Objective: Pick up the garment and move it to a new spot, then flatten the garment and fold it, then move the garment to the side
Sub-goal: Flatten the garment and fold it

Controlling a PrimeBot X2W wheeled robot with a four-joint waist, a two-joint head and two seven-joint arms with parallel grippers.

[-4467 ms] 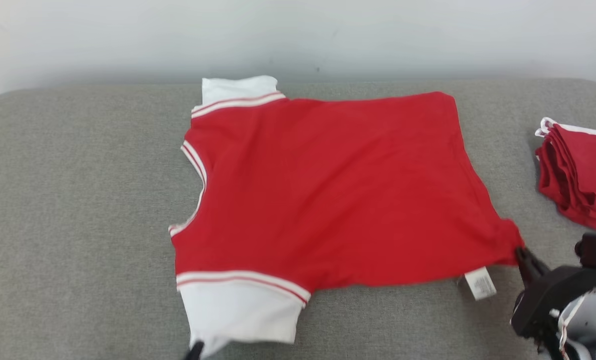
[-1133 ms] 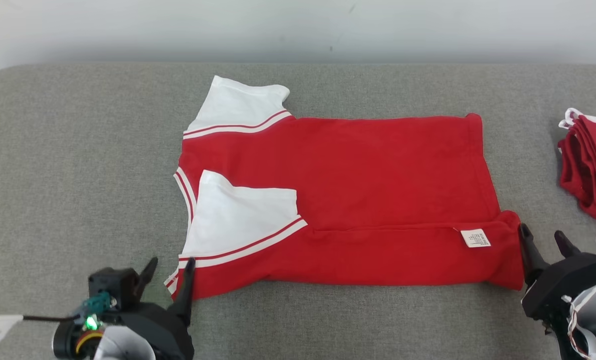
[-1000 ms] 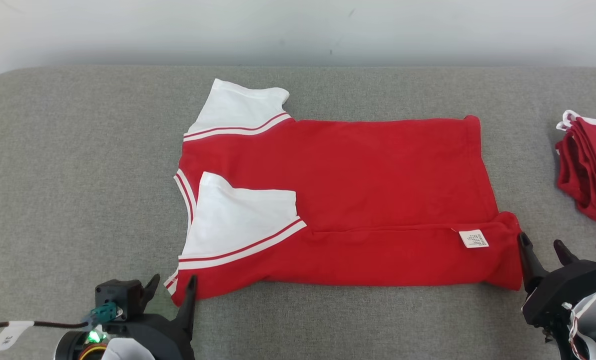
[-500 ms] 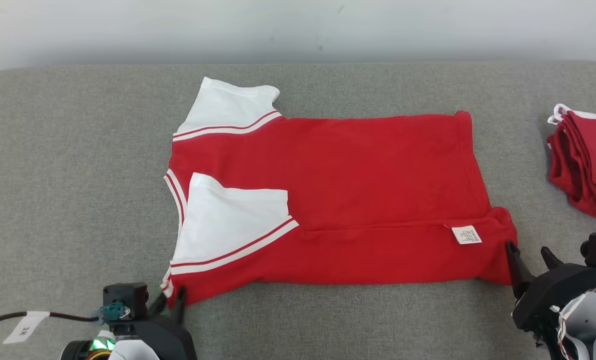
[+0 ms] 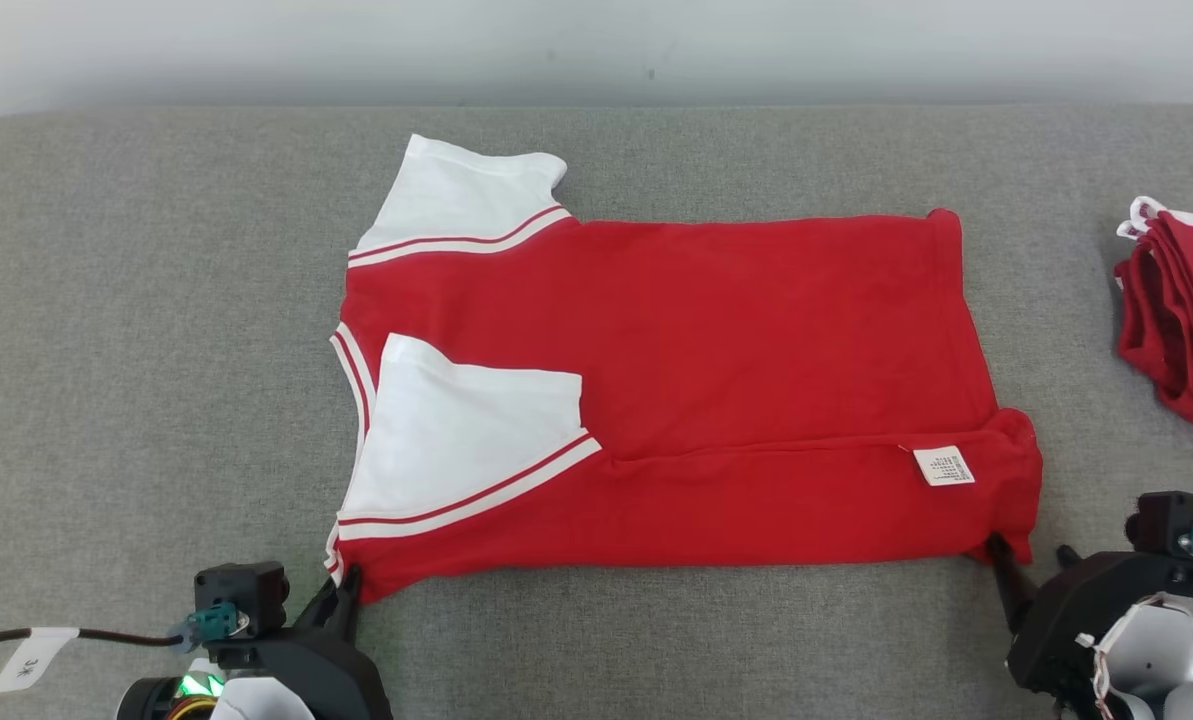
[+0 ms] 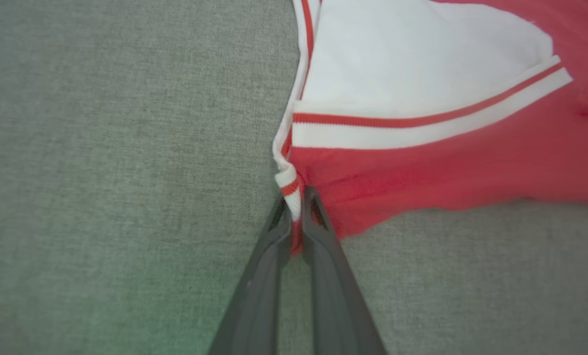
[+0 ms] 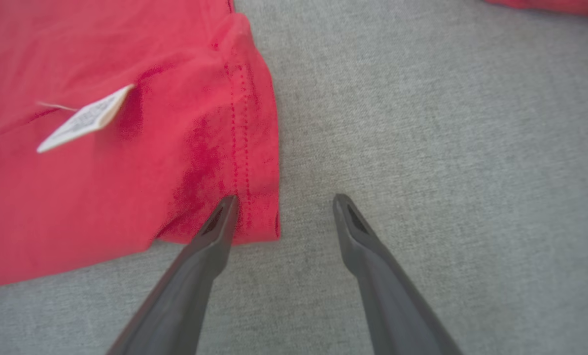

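The garment (image 5: 676, 380) lies on the pad (image 5: 156, 350), near edge folded over. The left gripper (image 6: 296, 197) has just clamped its striped near corner. The right gripper (image 7: 285, 198) stays spread at the hem corner, so the next fold likely awaits that pinch.

- White label (image 5: 944, 466) on the red garment (image 5: 706, 400), near its lower right corner in the head view: several lines of fine dark print, too small to read.
- The label in the right wrist view: print blurred, no word or figure legible.
- White tag (image 5: 28, 660) on the dark cable (image 5: 126, 633), lower left of the head view: short dark marking, not legible.
- Finding: no text readable.
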